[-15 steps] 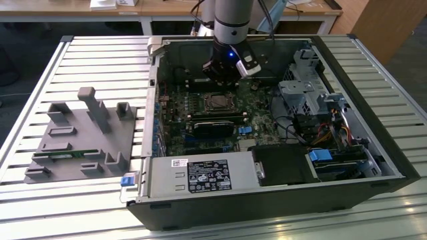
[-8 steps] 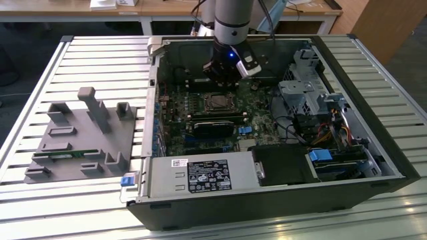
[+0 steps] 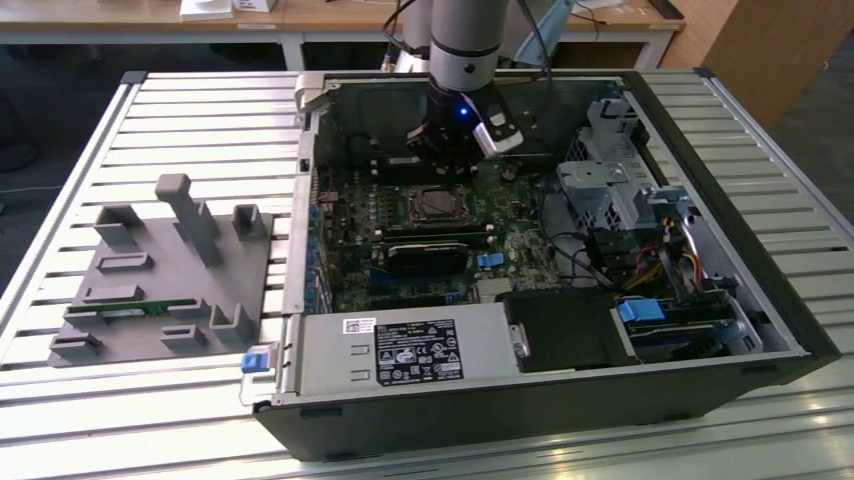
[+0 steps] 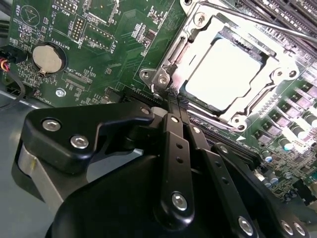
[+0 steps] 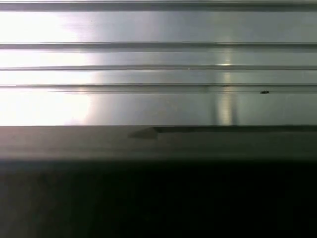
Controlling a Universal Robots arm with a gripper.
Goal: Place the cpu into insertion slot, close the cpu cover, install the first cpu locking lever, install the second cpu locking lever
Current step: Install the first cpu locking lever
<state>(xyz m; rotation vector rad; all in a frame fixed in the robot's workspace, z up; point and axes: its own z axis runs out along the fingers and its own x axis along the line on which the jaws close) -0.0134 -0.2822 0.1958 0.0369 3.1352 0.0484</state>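
Observation:
The cpu [image 4: 230, 69], a flat square chip with a dull silver top, lies in the insertion slot [image 3: 434, 206] on the green board. Over it the cpu cover [image 4: 271, 83], a thin silver frame, lies flat with the chip showing through its window. A thin locking lever rod [image 4: 257, 22] runs along the far side of the socket. My gripper [image 4: 172, 99] has its two black fingers pressed together, shut, with the tips at the socket's near corner beside a small metal hook [image 4: 161, 79]. In the exterior view the gripper [image 3: 449, 158] hangs just behind the socket inside the case.
A coin battery [image 4: 48, 57] sits on the board near the socket. The black graphics card [image 3: 427, 255], power supply [image 3: 400, 350] and drive cage [image 3: 607, 190] crowd the case. A grey fixture [image 3: 160, 270] stands on the slatted table [image 5: 158, 64] at the exterior view's left.

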